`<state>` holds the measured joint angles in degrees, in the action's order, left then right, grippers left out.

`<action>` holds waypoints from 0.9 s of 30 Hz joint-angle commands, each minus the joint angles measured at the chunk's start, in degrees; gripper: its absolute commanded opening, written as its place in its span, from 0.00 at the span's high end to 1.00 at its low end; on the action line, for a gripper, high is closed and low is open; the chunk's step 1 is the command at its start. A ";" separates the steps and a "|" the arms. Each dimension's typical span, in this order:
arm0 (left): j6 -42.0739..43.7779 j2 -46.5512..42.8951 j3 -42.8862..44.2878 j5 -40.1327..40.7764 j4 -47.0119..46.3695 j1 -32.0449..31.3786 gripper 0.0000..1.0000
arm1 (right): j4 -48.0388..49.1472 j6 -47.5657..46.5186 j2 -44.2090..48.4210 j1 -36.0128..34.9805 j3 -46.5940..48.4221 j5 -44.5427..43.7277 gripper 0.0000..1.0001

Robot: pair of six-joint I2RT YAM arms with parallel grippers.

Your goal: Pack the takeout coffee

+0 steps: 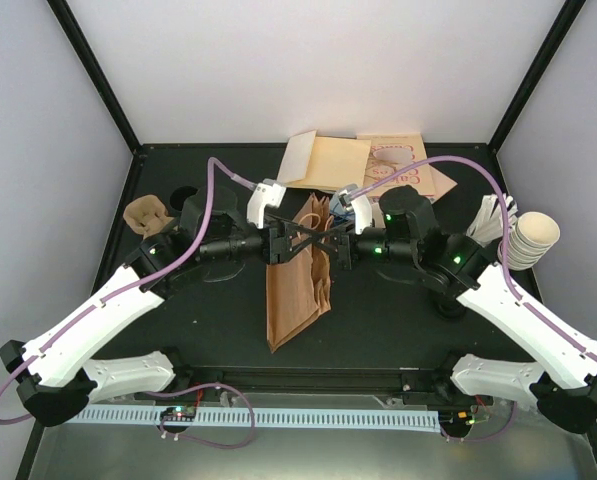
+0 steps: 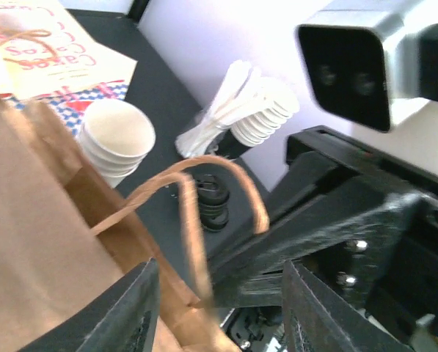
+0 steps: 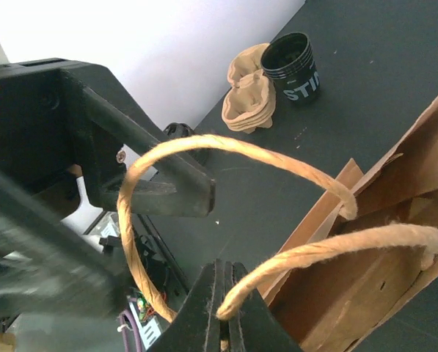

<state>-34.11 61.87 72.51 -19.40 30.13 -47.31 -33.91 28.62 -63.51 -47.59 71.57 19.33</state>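
Brown paper bag [image 1: 296,290] is held upright mid-table. Right gripper [image 3: 224,275] pinches one twine handle [image 3: 314,253]. Left gripper [image 2: 219,293] hangs released around the other handle [image 2: 230,170]. Left of the bag, a black cup [image 3: 292,62] reads "STI". Beyond the bag stand cream cups [image 2: 116,136]; whether one is the takeout coffee is unclear.

1. Brown paper bag [image 1: 296,290] with twisted-cord handles [image 3: 204,143] held upright at the centre of the black table [image 1: 398,330].
2. Stack of cream paper cups [image 1: 531,238] beside white plastic stirrers [image 1: 493,218] — 3 o'clock.
3. Tan pulp cup carriers [image 1: 146,214] near a black lettered cup [image 3: 292,66] — 10 o'clock.
4. Printed paper sheets [image 1: 403,165], 12 o'clock.
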 commanded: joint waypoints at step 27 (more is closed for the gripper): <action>18.08 4.56 20.11 15.48 23.73 10.29 0.99 | -13.18 -3.18 7.00 -0.30 -8.77 -16.11 0.97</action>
<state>-20.64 66.06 89.86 -4.69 48.29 -38.37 -43.99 26.09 -56.95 -47.59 65.82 7.44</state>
